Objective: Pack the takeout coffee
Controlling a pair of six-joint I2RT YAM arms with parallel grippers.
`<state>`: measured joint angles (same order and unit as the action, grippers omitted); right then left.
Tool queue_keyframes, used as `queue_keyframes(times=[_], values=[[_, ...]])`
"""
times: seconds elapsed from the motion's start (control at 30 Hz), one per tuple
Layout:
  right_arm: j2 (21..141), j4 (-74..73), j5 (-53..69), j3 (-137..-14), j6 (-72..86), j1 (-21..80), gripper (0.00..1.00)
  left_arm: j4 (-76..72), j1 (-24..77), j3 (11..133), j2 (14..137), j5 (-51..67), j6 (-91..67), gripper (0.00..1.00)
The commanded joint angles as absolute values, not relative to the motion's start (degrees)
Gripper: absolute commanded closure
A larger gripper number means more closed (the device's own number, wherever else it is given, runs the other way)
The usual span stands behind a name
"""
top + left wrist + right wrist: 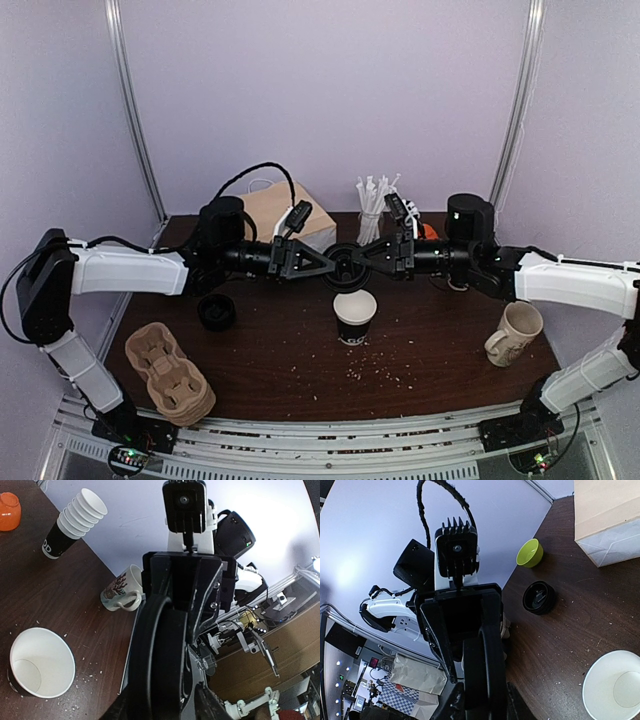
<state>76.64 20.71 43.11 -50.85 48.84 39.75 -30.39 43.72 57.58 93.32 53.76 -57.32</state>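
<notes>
The takeout coffee cup (355, 317) stands open, without a lid, at the table's middle; it is black outside and white inside. It also shows in the left wrist view (40, 662) and in the right wrist view (612, 685). A black plastic lid (346, 267) hangs edge-on in the air just behind and above the cup. My left gripper (333, 266) grips it from the left and my right gripper (362, 262) from the right, tip to tip. The lid fills the space between the jaws in the left wrist view (160, 655) and the right wrist view (485, 670).
A second black lid (216, 312) lies at the left. Pulp cup carriers (170, 373) are stacked front left. A paper bag (280, 210) and straws (372, 205) stand at the back. A cream mug (513, 333) stands right. A cup stack (75, 517) and a green bowl (530, 552) stand at the back.
</notes>
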Motion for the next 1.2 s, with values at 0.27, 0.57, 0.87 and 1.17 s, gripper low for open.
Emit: queue_keyframes(times=[0.27, 0.57, 0.87, 1.17], values=[[74.5, 22.8, 40.5, -47.9, 49.7, 39.5, 0.85, -28.9, 44.0, 57.0, 93.2, 51.0, -53.9, 0.28], [74.7, 23.3, 37.7, -44.7, 49.6, 39.3, 0.84, -25.1, 44.0, 53.7, 93.4, 44.8, -52.0, 0.1], [77.1, 25.5, 35.3, -40.3, 51.1, 37.2, 0.84, -15.7, 44.0, 52.7, 94.0, 37.6, -48.0, 0.07], [81.7, 30.7, 35.5, -38.8, 55.1, 36.4, 0.83, -12.4, 44.0, 52.9, 94.7, 32.9, -47.0, 0.04]])
